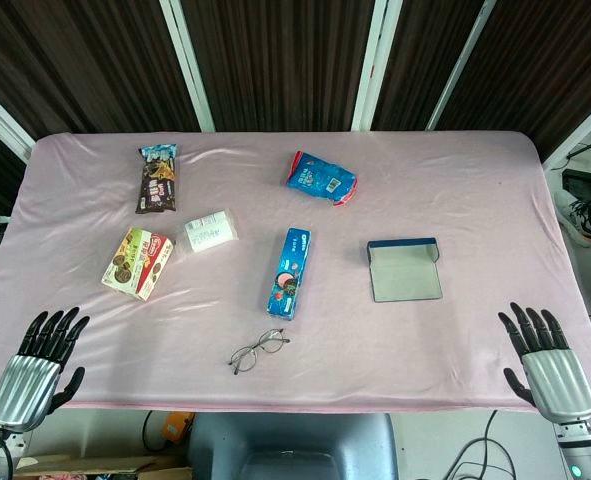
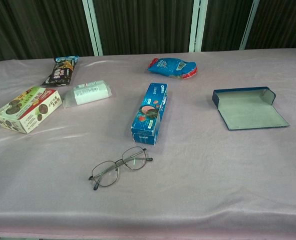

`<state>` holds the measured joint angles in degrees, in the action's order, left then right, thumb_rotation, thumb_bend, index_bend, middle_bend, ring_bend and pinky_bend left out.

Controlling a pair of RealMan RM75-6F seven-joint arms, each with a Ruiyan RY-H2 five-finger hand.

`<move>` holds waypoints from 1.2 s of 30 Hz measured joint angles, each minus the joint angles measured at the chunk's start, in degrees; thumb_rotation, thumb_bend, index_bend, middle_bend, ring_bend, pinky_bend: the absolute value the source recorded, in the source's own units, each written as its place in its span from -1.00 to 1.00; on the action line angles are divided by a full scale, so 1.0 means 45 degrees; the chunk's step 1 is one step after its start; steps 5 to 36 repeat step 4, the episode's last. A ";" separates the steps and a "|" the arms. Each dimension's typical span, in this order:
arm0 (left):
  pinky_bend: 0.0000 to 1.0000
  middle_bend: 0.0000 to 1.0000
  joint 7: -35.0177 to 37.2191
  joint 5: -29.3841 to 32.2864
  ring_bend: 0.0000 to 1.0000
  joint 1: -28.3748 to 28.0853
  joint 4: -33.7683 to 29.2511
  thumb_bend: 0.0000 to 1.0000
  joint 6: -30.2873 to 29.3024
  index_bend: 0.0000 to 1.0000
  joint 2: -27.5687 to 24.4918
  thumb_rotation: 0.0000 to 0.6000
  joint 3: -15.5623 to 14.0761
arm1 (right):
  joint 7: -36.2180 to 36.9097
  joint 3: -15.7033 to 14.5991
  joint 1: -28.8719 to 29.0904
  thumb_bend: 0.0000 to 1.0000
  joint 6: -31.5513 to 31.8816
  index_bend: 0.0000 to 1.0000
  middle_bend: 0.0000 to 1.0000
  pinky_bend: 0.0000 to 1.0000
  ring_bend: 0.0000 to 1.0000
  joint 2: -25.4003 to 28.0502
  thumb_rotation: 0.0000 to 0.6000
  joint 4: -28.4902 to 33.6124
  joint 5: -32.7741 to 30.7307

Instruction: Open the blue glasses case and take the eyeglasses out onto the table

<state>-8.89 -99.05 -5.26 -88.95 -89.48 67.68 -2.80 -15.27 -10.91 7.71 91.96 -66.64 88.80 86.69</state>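
Note:
The blue glasses case [image 1: 404, 269] [image 2: 248, 107] lies open and flat on the right part of the table, its grey lining up and nothing in it. The thin-framed eyeglasses [image 1: 256, 350] [image 2: 119, 167] rest on the pink cloth near the front edge, left of centre. My right hand [image 1: 543, 364] hovers at the front right corner with fingers spread, holding nothing, far from both. My left hand [image 1: 37, 370] hangs at the front left corner, fingers apart and empty. Neither hand shows in the chest view.
A blue cookie box [image 1: 290, 271] lies between the glasses and the case. Further back are a blue snack bag [image 1: 321, 178], a dark snack bag [image 1: 157, 178], a clear packet [image 1: 207, 232] and a green-red cookie box [image 1: 138, 262]. The pink tablecloth [image 1: 475, 180] covers everything.

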 measured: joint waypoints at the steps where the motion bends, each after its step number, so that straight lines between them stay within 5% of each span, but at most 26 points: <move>1: -1.00 -1.00 0.0014 0.0023 -1.00 -0.0002 0.0000 -0.24 0.0013 -1.00 -0.0003 1.00 0.0004 | 0.0035 0.0064 -0.0020 -0.11 -0.0082 -0.81 -1.00 -1.00 -1.00 -0.0009 1.00 -0.0022 -0.0044; 36: -1.00 -1.00 0.0072 0.0041 -1.00 -0.0003 -0.0009 -0.23 0.0033 -1.00 -0.0038 1.00 0.0000 | 0.0159 0.0266 -0.0071 -0.11 -0.0382 -0.80 -1.00 -1.00 -1.00 -0.0013 1.00 -0.0048 -0.0391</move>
